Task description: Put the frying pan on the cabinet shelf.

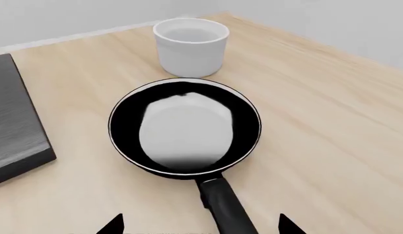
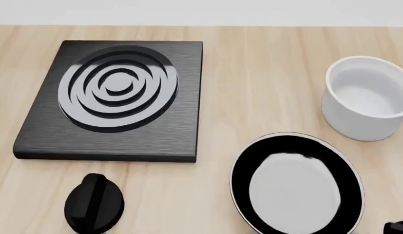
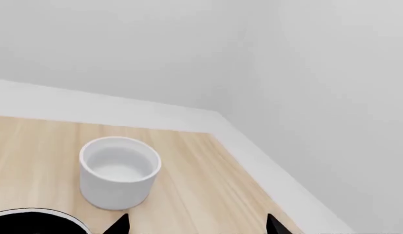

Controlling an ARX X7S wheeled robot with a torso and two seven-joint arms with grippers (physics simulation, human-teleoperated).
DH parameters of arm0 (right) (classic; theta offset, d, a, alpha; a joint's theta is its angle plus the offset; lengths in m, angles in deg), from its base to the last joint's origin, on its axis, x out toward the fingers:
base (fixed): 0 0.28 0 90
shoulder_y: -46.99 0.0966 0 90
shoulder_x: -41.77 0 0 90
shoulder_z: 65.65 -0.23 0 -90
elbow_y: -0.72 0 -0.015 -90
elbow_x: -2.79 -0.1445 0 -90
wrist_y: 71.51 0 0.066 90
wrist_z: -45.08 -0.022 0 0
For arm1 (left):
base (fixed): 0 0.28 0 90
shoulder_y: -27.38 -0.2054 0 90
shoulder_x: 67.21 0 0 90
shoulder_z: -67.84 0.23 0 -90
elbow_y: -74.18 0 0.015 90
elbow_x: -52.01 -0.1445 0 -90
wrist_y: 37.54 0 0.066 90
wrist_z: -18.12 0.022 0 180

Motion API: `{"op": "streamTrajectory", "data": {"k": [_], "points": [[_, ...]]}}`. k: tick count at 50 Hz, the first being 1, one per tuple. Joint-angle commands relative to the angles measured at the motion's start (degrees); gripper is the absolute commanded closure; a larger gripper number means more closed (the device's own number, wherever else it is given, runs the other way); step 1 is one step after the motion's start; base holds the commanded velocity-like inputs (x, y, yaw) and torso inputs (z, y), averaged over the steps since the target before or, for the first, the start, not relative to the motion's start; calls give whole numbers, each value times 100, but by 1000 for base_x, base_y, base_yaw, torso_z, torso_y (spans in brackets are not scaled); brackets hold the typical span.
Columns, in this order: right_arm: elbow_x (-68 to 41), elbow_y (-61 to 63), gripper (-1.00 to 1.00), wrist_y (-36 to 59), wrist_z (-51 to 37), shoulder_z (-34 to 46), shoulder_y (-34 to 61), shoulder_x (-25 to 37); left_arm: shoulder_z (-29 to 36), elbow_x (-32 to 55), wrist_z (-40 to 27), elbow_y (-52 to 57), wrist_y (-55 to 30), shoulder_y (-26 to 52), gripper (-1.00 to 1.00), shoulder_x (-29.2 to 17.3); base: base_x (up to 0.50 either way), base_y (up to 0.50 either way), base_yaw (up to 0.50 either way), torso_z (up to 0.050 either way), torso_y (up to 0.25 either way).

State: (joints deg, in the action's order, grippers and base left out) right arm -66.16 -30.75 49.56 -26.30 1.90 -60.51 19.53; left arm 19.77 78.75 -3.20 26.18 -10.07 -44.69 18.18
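Frying pan (image 1: 185, 127): sits flat on the wooden table (image 1: 331, 122), near the table's right edge and its front edge, with the handle (image 1: 226, 207) running back toward the robot. Nothing holds it.
Neighbours: a white cup (image 1: 190, 46) stands just behind the pan, apart from it; the square black burner plate (image 2: 113, 100) lies to the pan's left, toward the table's back-left; a small round black knob (image 2: 94, 203) lies near the front edge, left of the pan.
Handling: it looks rigid and fairly light, but the bowl end probably outweighs the slim handle, so it is likely to droop or twist if gripped far out at the tip. The glossy inside and thin rim look slippery and offer a poor hold.
Where to hold: judged best on the handle, close to where it meets the bowl, clamped across its narrow width.
Left tool (image 1: 201, 225): spread wide and empty; only its two dark fingertips show, one either side of the handle, which runs between them without touching.
Right tool (image 3: 198, 224): also spread and holding nothing, hanging by the pan's front right side, well short of the cup, with only a sliver of the pan's rim in its sight.
Cabinet shelf: not in view.
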Motion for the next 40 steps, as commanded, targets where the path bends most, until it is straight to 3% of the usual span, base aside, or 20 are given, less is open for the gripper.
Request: {"op": "streamTrajectory", "data": {"k": [1,3,12,17,24,40], "points": [[250,-103,-100,-66,204,13,-17,-178,-282,797,-672,-343,-729,457,-100,449,0,0,0,0,0],[250,-100,-100,-68,210,-19,-43,-185,-173,1241,-1155,-616,-1009,630,-100,431,0,0,0,0,0],[314,-138,-100,-95,262,66,-27,-219,168,1644,-1574,-919,-548,694,-100,439,0,0,0,0,0],[393,-188,-100,-117,292,251,77,-234,639,1667,-1532,-1293,-155,846,-100,414,0,0,0,0,0],[489,-259,-100,-128,328,591,300,-261,1228,2304,-2002,-1819,364,1272,-100,438,0,0,0,0,0],[683,-330,-100,-196,482,633,178,-387,1973,2569,-2030,-3056,1371,1649,-100,370,0,0,0,0,0]]}}
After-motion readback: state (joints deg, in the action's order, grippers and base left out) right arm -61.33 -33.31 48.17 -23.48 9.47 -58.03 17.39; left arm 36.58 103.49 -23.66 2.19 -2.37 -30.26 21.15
